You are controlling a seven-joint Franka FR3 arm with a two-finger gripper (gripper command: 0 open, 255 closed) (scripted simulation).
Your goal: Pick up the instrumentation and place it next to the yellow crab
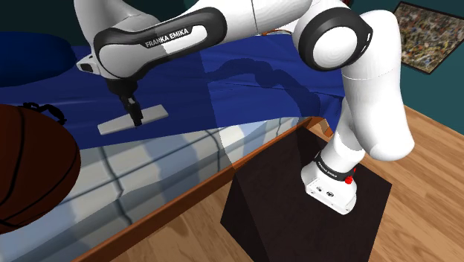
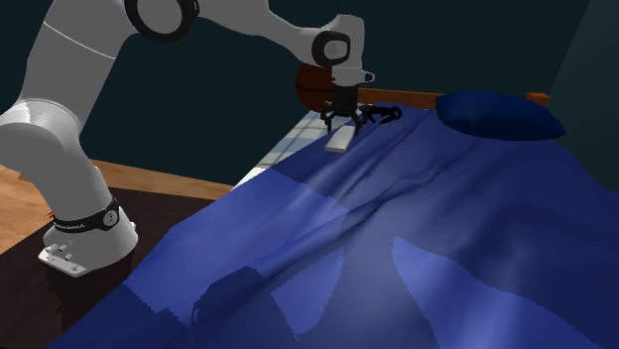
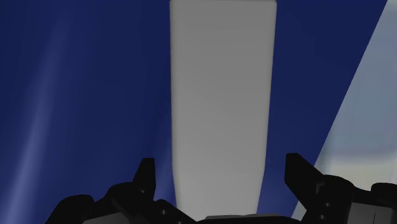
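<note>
The black gripper point(image 3: 222, 167) hung wide open over a flat grey slab point(image 3: 222, 95) on a blue bedspread point(image 3: 89, 95), its fingers straddling the slab without touching it.

"FRANKA EMIKA" stands in white on the arm's dark link point(image 1: 167, 37).

One grey flat slab point(image 1: 132, 119), one brown ball point(image 1: 30, 175), one blue pillow point(image 2: 501, 114) — and one framed picture point(image 1: 430, 36)
</note>
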